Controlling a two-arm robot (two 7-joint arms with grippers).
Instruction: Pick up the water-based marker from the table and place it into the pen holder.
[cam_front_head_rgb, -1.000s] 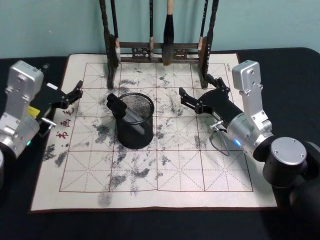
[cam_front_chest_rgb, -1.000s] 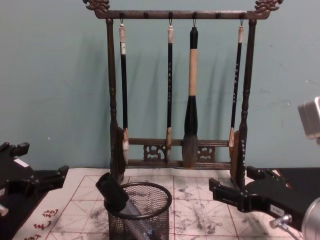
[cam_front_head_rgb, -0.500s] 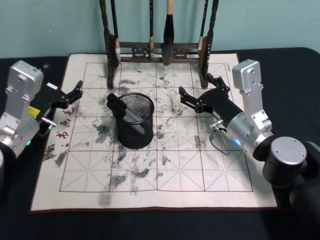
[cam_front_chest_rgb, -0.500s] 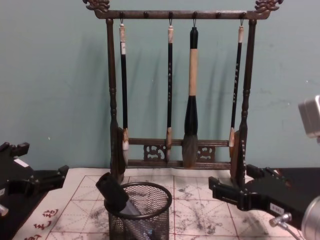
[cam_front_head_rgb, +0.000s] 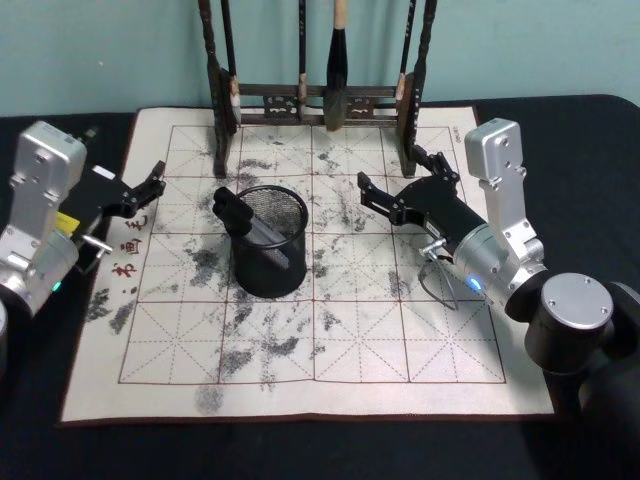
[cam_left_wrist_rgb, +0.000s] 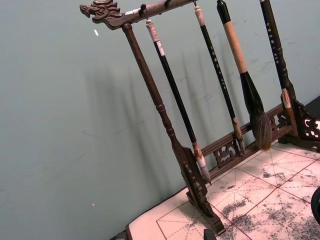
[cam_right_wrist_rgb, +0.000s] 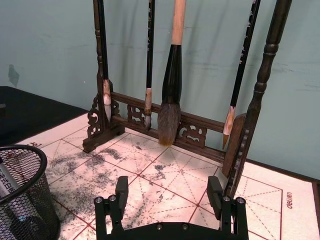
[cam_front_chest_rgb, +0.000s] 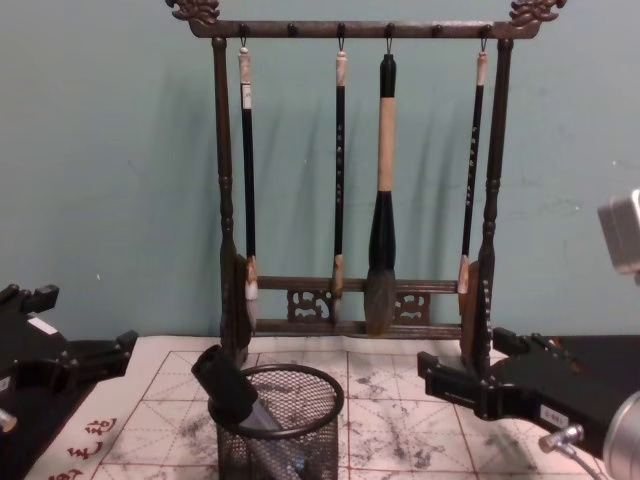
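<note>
While the water-based marker (cam_front_head_rgb: 245, 221) leans inside the pen holder (cam_front_head_rgb: 270, 243), its dark cap poking up over the rim on my left side, both my arms hang clear of it. The holder is a black wire-mesh cup standing upright on the ink-stained practice mat (cam_front_head_rgb: 330, 330), roughly in the middle of the gridded sheet and a little toward my left. From my chest I see the marker (cam_front_chest_rgb: 228, 386) tilted, cap end above the solid rim and the pale barrel running down inside the mesh of the holder (cam_front_chest_rgb: 280, 425). My right gripper (cam_front_head_rgb: 395, 183) hovers above the mat to the right of the holder, well apart from it, fingers spread wide and holding nothing; my right wrist camera looks between the two black fingertips (cam_right_wrist_rgb: 121, 189) toward the wooden brush rack (cam_right_wrist_rgb: 165, 127), with the holder's mesh wall (cam_right_wrist_rgb: 22, 200) at the edge. My left gripper (cam_front_head_rgb: 150, 185) sits near the mat's left border, beside the red printed characters (cam_front_head_rgb: 128, 240), also released and empty, pointing toward the rack. The rack (cam_front_chest_rgb: 355, 170) stands at the far edge of the mat against the teal wall (cam_front_chest_rgb: 110, 170), four brushes (cam_front_chest_rgb: 382, 200) hanging from its top bar.
</note>
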